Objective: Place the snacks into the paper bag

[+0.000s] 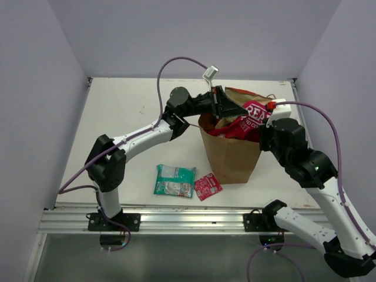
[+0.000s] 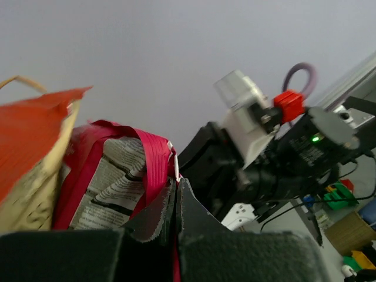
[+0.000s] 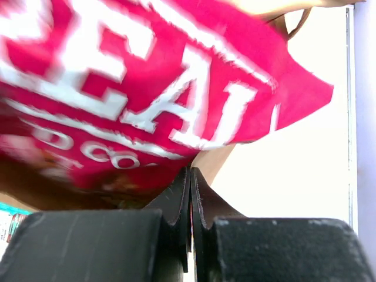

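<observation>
The brown paper bag stands upright at the table's centre right. The pink-red "REAL" packet sticks out of its mouth, with crumpled red foil beside it. My left gripper is over the middle of the bag's mouth, shut on the edge of a red packet. An orange packet shows beside it. My right gripper is at the bag's right rim, shut on the bag's paper. The teal-green packet and the small pink-red sachet lie flat in front of the bag.
The bag's tan paper shows just behind the right fingers. The right arm's wrist is close in front of the left gripper. Grey walls enclose the table's back and sides. A metal rail runs along the near edge.
</observation>
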{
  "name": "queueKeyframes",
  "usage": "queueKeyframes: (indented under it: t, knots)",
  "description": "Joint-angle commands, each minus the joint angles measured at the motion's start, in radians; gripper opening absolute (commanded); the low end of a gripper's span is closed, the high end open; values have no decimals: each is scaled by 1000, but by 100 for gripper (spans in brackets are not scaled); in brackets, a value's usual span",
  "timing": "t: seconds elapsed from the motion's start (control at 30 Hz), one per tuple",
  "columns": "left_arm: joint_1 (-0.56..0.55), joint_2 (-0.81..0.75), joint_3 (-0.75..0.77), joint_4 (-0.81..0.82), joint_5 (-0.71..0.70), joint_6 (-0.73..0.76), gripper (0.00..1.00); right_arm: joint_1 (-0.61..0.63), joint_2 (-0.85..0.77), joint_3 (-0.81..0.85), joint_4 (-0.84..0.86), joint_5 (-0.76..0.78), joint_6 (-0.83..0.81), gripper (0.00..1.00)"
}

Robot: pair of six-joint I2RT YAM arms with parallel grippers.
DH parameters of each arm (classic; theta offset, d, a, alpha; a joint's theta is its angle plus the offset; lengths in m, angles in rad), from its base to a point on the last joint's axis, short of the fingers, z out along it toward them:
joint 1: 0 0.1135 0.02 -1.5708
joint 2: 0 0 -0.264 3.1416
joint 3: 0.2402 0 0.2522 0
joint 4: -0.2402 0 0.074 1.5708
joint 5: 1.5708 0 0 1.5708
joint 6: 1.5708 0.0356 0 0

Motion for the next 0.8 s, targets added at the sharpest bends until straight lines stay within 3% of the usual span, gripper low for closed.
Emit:
queueKeyframes:
  t: [0.0, 0.4, 0.43, 0.47, 0.5, 0.57, 0.63, 0.67, 0.77]
  knots:
    - [37, -64, -105, 68, 36, 65, 0, 5, -9, 13, 16, -16, 4, 0]
    - [60, -111, -171, -146, 11, 331, 0, 5, -5, 17, 10, -14, 3, 0]
    - [58, -137, -147, -191, -22, 365, 5, 5, -5, 15, 9, -16, 3, 0]
    - [55, -151, -116, -290, -45, 449, 28, 5, -5, 12, 9, -18, 3, 0]
    - [54, -163, -44, -339, -67, 492, 35, 4, -2, 12, 9, -18, 3, 0]
    - [44, -214, 25, -465, -159, 627, 39, 4, 2, 9, 12, -27, 3, 0]
    - [29, -296, 87, -530, -313, 762, 56, 5, 3, 9, 13, -30, 6, 0]
    - [26, -336, 82, -550, -382, 799, 67, 4, 5, 7, 15, -30, 6, 0]
    - [18, -528, -40, -550, -724, 868, 77, 4, 3, 7, 16, -33, 6, 0]
